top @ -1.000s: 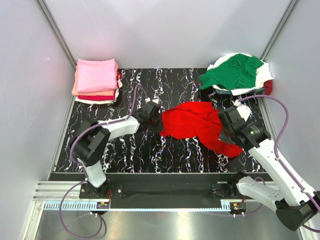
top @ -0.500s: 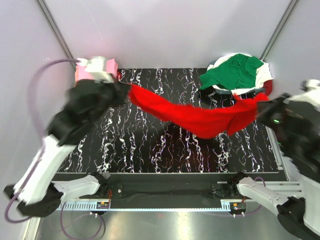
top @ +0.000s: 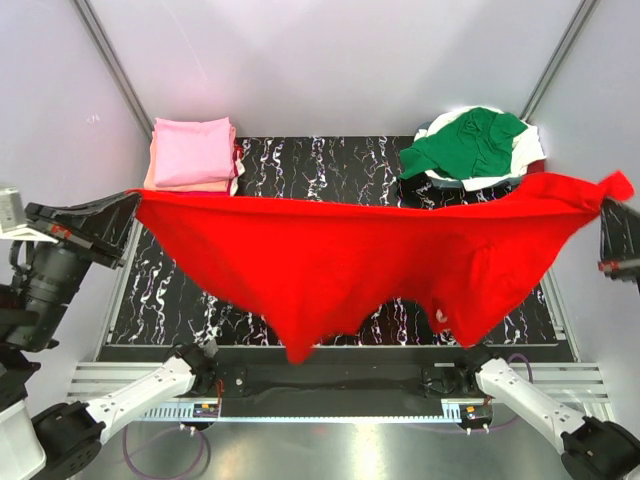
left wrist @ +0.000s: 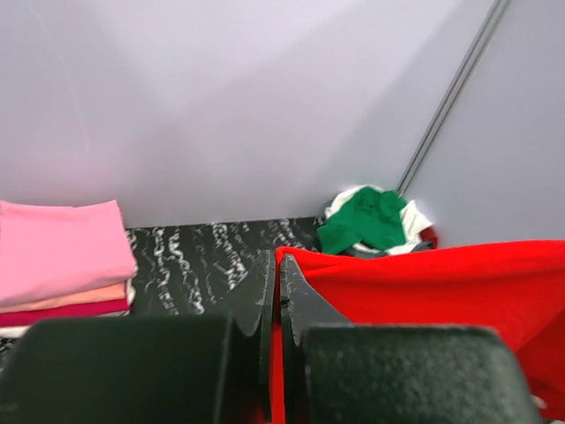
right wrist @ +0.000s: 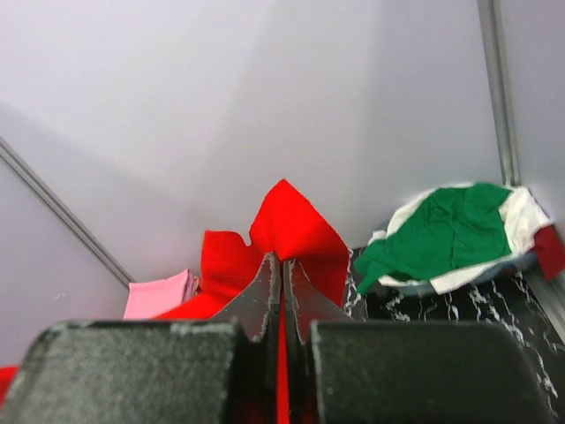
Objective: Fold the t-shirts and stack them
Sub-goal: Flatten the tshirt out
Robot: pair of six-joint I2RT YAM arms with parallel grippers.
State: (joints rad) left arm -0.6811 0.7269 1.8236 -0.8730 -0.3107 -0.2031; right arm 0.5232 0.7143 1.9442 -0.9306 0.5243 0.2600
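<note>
Left hand (left wrist: 279, 265) clamped shut on one top corner of bright red soft cloth t-shirt (top: 340, 260), right hand (right wrist: 281, 265) clamped on the opposite corner. Shirt stretched wide in the air above black white-veined desk (top: 330, 165), lower edge hanging loose. Folded pink cloth shirt (top: 192, 150) tops the stack at far left desk corner. Crumpled green cloth shirt (top: 465, 145) lies on white cloth (top: 530, 150) at far right.

No legible text, label, brand or number anywhere (all three views alike)
</note>
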